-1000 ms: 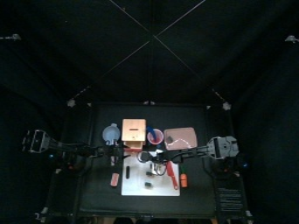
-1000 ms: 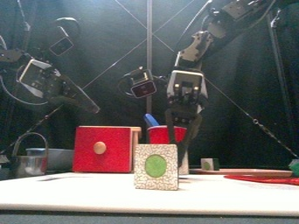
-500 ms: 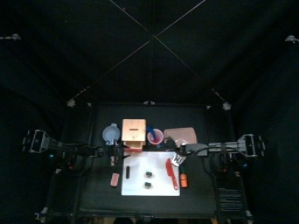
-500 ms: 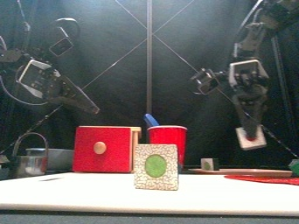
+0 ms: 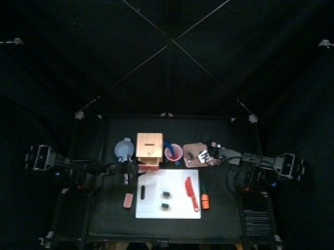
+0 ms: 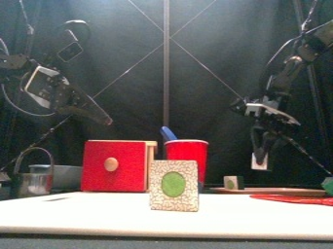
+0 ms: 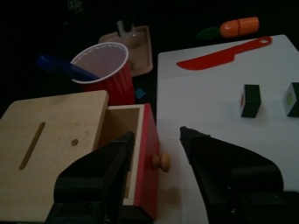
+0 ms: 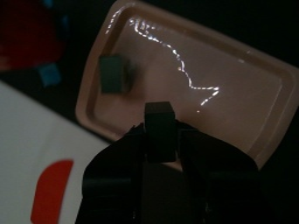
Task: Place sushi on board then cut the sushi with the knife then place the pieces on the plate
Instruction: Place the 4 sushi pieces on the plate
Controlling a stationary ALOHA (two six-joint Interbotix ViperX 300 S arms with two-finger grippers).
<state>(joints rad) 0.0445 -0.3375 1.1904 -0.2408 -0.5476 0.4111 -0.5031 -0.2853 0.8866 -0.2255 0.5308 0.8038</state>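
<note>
- Step in hand: plating the cut pieces, the task's last stage.
- Right gripper (image 8: 160,140): clamped on one small dark green sushi block (image 8: 159,115), held above the flat pink tray (image 8: 222,96), with another block (image 8: 114,74) already lying on that tray.
- Two more blocks (image 5: 146,198) left on the white cutting board (image 5: 163,181), near the red toy knife (image 5: 190,187).
- Left gripper (image 7: 152,140): spread wide, holding nothing, hanging near the pale wooden box (image 7: 59,131) with its red drawer front.
- Next, by judgement: lower onto a bare part of the tray, clear of the block there, let go, then return to the board.
- No readable brand, label or writing anywhere.
</note>
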